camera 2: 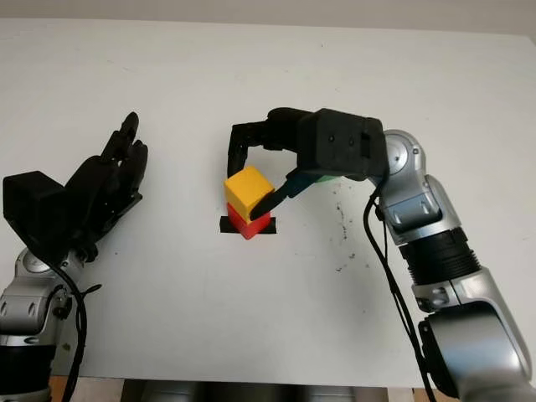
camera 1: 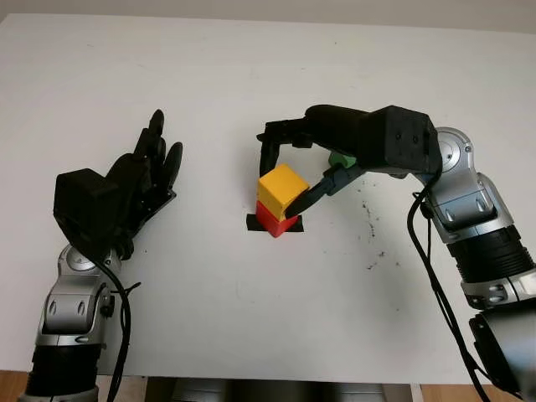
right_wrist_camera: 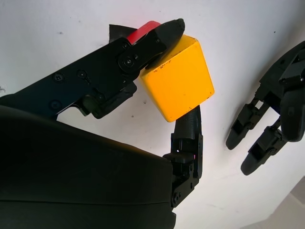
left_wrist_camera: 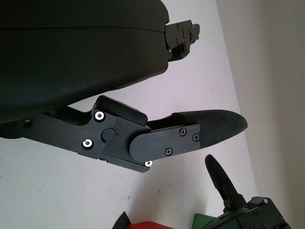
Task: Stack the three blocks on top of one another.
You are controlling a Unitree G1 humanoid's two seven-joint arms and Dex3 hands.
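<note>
glossy yellow block atop red block

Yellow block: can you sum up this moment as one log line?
right robot hand grasps yellow block | yellow on red block | green block behind hand | left robot hand open

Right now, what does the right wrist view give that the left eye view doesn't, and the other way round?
Right wrist view alone: the contact up close. One of the right hand's fingers lies on one side face of the yellow block, another is on the opposite side, so the grip is plain.

Left eye view alone: the green block, partly hidden behind the right hand, and the whole white table.

Both: the yellow block on the red block, the black tape mark under the stack, and the left hand, open, off to the side.
</note>
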